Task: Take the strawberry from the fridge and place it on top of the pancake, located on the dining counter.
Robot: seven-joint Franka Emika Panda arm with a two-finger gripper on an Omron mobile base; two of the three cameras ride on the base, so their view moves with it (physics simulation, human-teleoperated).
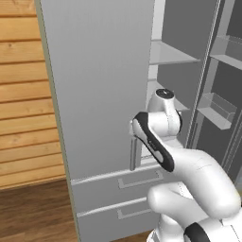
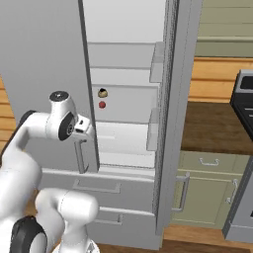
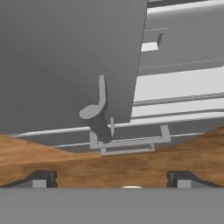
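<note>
Nearest the camera, the white two-finger gripper (image 3: pixel 111 179) stood spread wide with nothing between its dark fingertips (image 3: pixel 43 178), pointing down past the lower end of the grey vertical bar handle (image 3: pixel 99 109) on the left door toward the brown wooden floor (image 3: pixel 131 164). From the right base view the hand sat just beside that handle, in front of the closed tall light grey left door (image 2: pixel 42 59) of the fridge, not yet in the opening. The first risk, as I judged it, was that a swing toward the interior would catch the handle or the door's edge, since the wrist was so close to both. Further in, the pale fridge shelves (image 2: pixel 126 131) lay one above another, and the arm would have to thread between them; an elbow or the hand could strike a shelf lip. Farthest back, the tiny round red strawberry (image 2: pixel 102 105) rested on a shelf, directly below and almost touching the small brownish-yellow object with a dark top (image 2: pixel 103 92). With the two so near, wide jaws might close on the wrong item, nudge the berry so it rolled away, or squash it.
</note>
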